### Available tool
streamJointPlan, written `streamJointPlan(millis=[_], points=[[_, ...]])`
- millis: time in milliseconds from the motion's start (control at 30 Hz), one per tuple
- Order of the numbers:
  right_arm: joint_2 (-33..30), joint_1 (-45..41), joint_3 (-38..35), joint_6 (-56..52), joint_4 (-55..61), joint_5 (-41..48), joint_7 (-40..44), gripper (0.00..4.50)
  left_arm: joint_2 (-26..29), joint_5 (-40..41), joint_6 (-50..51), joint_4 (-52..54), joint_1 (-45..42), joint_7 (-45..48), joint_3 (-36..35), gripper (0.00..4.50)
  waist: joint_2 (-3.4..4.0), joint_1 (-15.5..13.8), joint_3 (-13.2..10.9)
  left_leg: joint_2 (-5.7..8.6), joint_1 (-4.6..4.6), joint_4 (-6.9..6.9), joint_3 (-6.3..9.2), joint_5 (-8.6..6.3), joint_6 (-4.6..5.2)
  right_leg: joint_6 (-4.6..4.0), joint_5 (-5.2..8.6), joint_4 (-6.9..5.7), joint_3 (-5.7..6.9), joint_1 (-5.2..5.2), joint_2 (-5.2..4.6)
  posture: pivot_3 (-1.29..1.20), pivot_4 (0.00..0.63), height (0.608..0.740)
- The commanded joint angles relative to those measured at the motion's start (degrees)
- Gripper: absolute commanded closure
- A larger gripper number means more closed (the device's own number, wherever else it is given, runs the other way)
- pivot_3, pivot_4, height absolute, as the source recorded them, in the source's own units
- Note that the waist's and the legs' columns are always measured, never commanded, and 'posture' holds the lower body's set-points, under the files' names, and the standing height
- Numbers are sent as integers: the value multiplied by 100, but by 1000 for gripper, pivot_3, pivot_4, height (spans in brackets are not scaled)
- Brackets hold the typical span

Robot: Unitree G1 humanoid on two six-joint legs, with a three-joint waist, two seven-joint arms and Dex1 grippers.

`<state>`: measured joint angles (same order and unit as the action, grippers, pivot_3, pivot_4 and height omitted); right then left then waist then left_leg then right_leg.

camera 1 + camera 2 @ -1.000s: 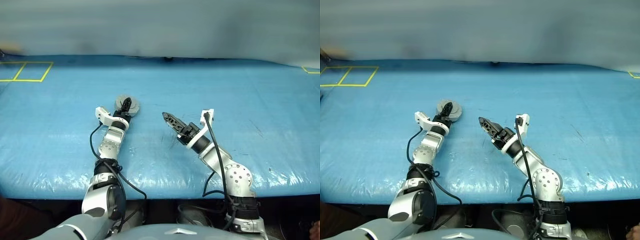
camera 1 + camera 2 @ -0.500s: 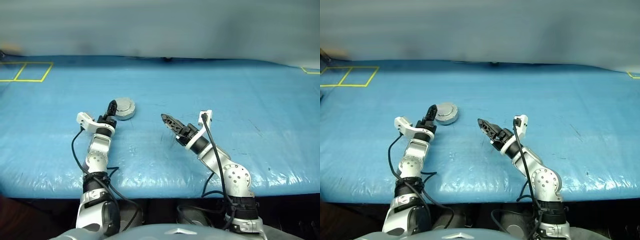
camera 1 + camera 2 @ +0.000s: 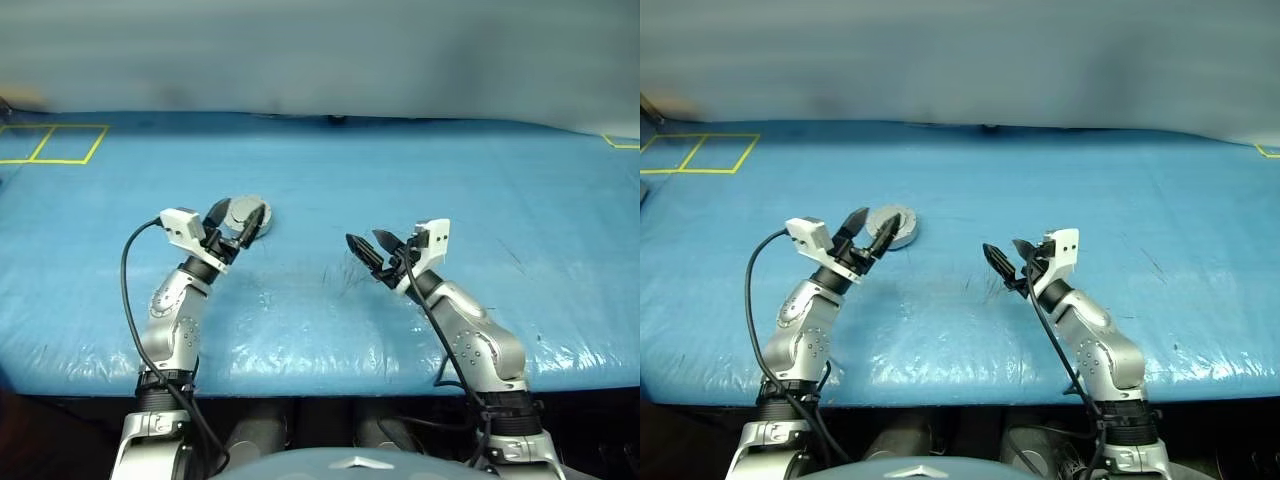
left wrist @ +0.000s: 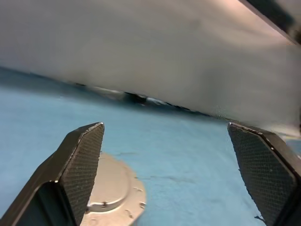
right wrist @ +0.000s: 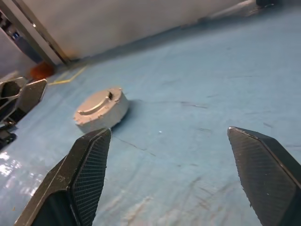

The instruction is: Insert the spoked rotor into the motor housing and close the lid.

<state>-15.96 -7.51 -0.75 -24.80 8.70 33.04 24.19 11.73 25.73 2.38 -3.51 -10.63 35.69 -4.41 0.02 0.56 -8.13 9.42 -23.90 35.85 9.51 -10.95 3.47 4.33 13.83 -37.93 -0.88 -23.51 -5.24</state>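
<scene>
The motor housing (image 5: 104, 116) lies on the blue table as a closed round silver-grey puck, with the plain lid (image 3: 240, 210) flat on top of it. The spoked rotor is hidden. My left gripper (image 3: 235, 220) hovers open just on the near side of the puck, raised off the table and touching nothing; the left wrist view shows the lid (image 4: 110, 193) below and between its fingers. To the right, my right gripper (image 3: 365, 240) stands open above bare table, well apart from the housing, with nothing between its fingers.
Yellow tape squares (image 3: 50, 143) mark the table's far left corner, and another yellow mark (image 3: 622, 141) sits at the far right. A grey wall (image 3: 320, 50) runs along the back edge. The blue cover (image 3: 330, 300) is wrinkled near the front edge.
My left gripper has drawn back from the lid, risen and rolled, staying open. The right gripper has shifted to the right and rolled. The closed housing has shifted slightly left and nearer.
</scene>
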Motion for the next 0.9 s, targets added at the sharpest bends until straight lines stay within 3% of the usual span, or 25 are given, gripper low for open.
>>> streamJointPlan(millis=[33, 267, 333, 400, 900], points=[[-302, -184, 92, 408, -118, -550, 313, 340, 198, -311, -101, 325, 56, 425, 440, 43, 1, 3, 0, 0, 2, -1, -1, 0, 0, 0, 0, 0, -1, 1, -1, 0, 150, 740], [-523, -305, 148, 751, -361, -1072, 658, 340, 363, -928, -390, 75, 134, 702, 978, 43, 1, -3, 0, 0, 1, -3, 0, 0, 0, -1, 1, 1, -5, 0, -2, 0, 150, 740], [-559, -296, 152, 736, -373, -1138, 734, 340, 378, -954, -416, 85, 154, 765, 1018, 43, 1, -13, 0, 0, 0, -3, 1, 0, 0, -1, 1, 4, -6, 0, -2, 0, 150, 740], [-568, -287, 145, 760, -408, -1237, 745, 4, 423, -1036, -443, 89, 184, 816, 1063, 0, 1, -17, 0, 0, 0, -3, 1, 0, 0, -1, 0, 4, -6, 0, -3, 0, 150, 740], [-484, -306, 128, 873, -573, -1549, 818, 4, 364, -1206, -741, 77, 429, 795, 1118, 0, 1, -16, 0, 0, 0, -3, 2, 0, 0, -1, 1, 3, -8, 1, -3, 0, 150, 740]])
